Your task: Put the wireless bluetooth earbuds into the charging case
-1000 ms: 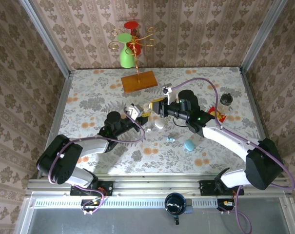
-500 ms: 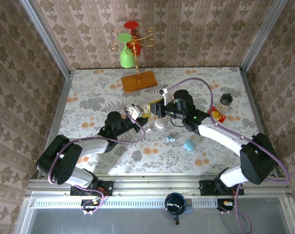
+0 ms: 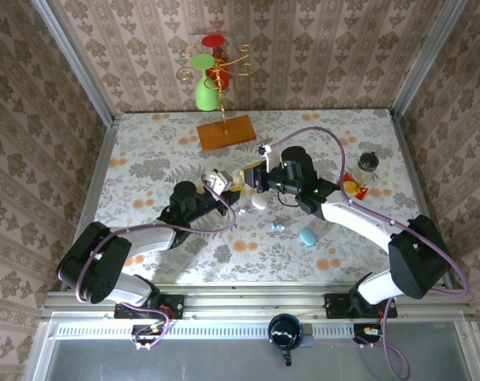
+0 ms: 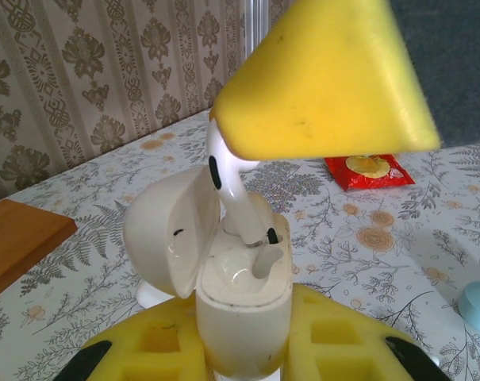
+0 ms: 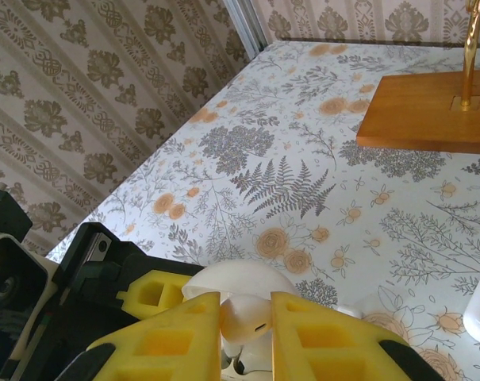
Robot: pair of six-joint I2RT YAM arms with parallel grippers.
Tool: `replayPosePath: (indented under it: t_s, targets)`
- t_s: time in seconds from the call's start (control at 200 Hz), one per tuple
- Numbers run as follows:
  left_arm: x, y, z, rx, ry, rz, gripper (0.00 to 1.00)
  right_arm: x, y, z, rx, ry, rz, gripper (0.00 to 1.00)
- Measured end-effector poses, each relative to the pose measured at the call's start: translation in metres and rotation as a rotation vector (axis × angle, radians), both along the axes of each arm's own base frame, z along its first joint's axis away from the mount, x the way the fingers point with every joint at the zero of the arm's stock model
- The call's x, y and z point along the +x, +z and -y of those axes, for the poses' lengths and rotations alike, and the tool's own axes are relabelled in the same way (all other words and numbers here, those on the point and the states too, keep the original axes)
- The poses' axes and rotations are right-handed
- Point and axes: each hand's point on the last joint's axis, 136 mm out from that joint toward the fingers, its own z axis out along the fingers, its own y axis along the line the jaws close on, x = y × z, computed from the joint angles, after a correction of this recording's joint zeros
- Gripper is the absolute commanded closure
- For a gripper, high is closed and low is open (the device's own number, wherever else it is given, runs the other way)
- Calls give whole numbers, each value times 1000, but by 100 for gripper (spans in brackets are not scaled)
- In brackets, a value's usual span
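A white charging case (image 4: 243, 317) stands upright with its lid (image 4: 172, 238) swung open to the left, and my left gripper (image 4: 243, 353) is shut on its body. My right gripper (image 5: 246, 305) is shut on a white earbud (image 5: 251, 319) directly above the case. The earbud's stem (image 4: 232, 194) reaches down into the case's right slot. From above, the left gripper (image 3: 224, 190) and right gripper (image 3: 246, 179) meet near the table's middle. Two pale blue earbuds (image 3: 278, 226) lie on the table in front of them.
A second white case (image 3: 259, 202) and a pale blue case (image 3: 307, 236) lie on the table. A wooden base (image 3: 226, 132) with a gold stand and a green vase (image 3: 206, 91) are at the back. A red packet (image 3: 352, 186) and dark jar (image 3: 368, 162) sit right.
My right gripper has moved down slightly with the earbud, staying over the open case. The left arm has stayed still with the case.
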Motion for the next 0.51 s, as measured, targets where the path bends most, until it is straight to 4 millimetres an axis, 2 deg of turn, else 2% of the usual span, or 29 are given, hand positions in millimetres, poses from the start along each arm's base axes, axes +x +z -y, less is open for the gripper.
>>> replayPosePath:
  t_s: [0.505]
  targets:
    - [0,-4,-1,12,4,-15,97,-7,-2,-5,-3,35,-9,79]
